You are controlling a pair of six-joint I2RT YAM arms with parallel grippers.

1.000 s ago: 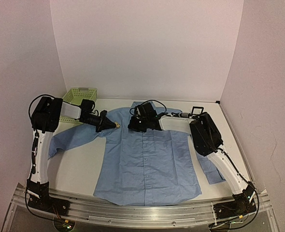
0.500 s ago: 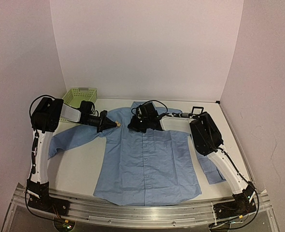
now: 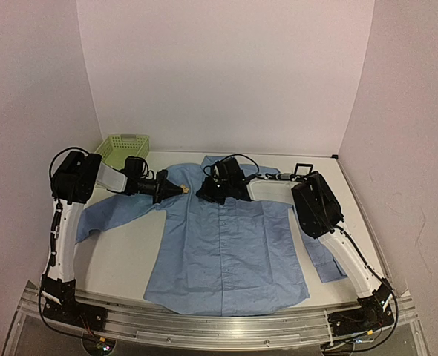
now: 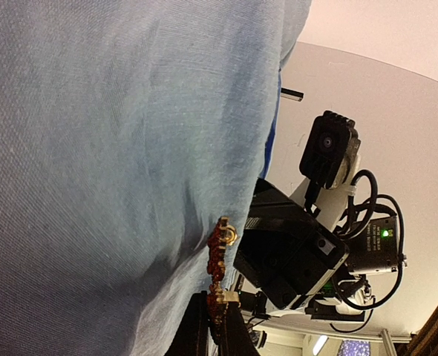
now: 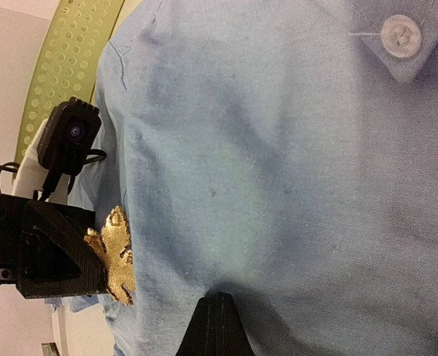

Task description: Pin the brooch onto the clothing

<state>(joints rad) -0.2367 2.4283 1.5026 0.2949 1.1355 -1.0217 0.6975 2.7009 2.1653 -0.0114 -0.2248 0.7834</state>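
Left end effector (image 4: 213, 328) pinches the tiny brooch (image 4: 218, 267) by its edge against the shirt (image 3: 226, 245) beside the collar (image 3: 206, 162), right end effector (image 5: 219, 320) pressed together on cloth nearby; brooch looks light, rigid and slippery, shirt soft and limp.

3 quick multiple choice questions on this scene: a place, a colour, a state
1. The shirt is: A) white B) light blue C) green
2. The green basket sits: A) at the table's far left corner B) on the shirt C) at the near right corner
3. The brooch is: A) in the basket B) loose on the table C) held by the left gripper
Answers: 1 B, plain light blue cloth; 2 A, back left in the top view; 3 C, its shut jaws pinch it.
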